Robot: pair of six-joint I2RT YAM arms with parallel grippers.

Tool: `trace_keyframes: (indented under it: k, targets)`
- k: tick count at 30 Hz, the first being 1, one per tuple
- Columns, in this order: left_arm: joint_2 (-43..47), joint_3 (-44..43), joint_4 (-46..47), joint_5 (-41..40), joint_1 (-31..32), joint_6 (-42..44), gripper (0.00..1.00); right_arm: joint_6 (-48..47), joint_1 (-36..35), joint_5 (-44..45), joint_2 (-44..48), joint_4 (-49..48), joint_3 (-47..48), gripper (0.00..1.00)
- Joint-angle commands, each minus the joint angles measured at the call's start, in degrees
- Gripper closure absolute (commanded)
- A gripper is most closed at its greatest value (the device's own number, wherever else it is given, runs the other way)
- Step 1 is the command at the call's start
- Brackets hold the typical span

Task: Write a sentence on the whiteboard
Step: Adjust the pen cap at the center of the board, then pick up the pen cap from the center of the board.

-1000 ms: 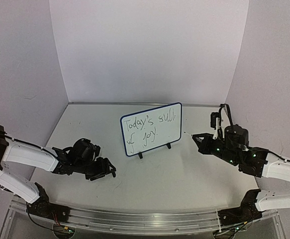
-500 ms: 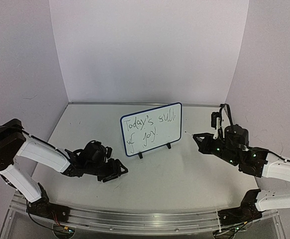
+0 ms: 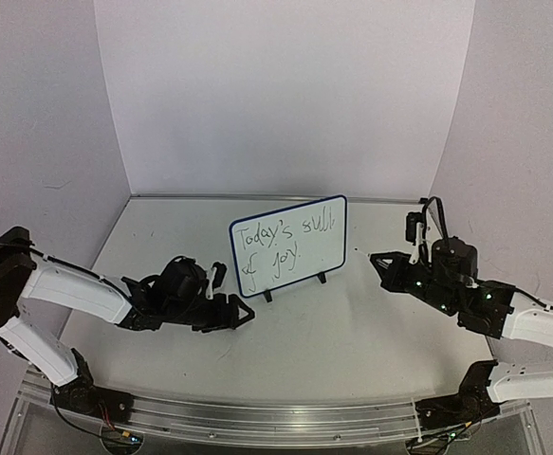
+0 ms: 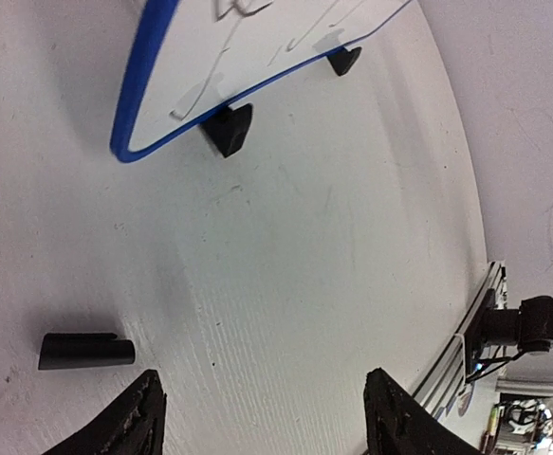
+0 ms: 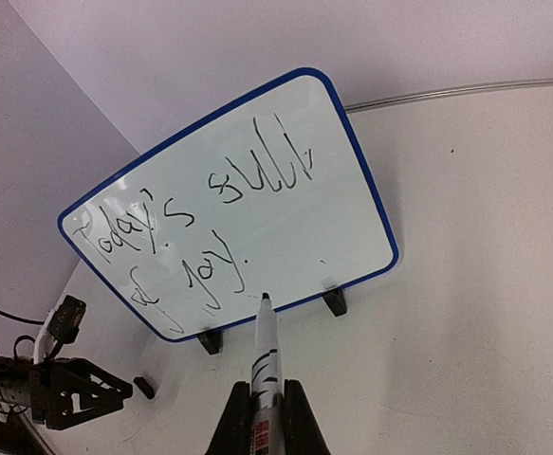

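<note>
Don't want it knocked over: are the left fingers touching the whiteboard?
Apart. The left wrist view shows bare table between the left fingers and the whiteboard.

Left arm [image 3: 72,289] and right arm [image 3: 542,327] are white-shelled with black joints.

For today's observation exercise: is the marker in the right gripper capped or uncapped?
Uncapped. The marker in the right gripper shows a bare black tip; a black cap lies on the table.

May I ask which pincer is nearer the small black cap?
Left pincer, beside the small black cap; the right pincer, holding a white marker, sits beyond the blue-rimmed whiteboard.
</note>
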State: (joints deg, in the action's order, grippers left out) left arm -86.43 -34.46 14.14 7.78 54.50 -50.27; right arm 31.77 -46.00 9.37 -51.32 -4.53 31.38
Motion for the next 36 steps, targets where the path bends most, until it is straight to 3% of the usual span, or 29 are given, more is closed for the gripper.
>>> trace_keyframes:
  k: [1, 20, 36]
  targets:
    - [3.08, -8.19, -14.29, -0.60, -0.14, 17.23, 0.29, 0.05, 0.17, 0.85, 1.35, 0.35, 0.74, 1.00]
    - [-8.47, -11.33, -14.63, 4.32, -3.87, 25.79, 0.30, 0.74, 0.18, -0.32, 2.48, 1.21, 1.03, 1.00]
    - [-10.59, -10.94, -19.37, 3.80, -3.79, 30.06, 0.33, 1.34, 0.15, -0.12, 3.02, 1.23, -0.30, 1.00]
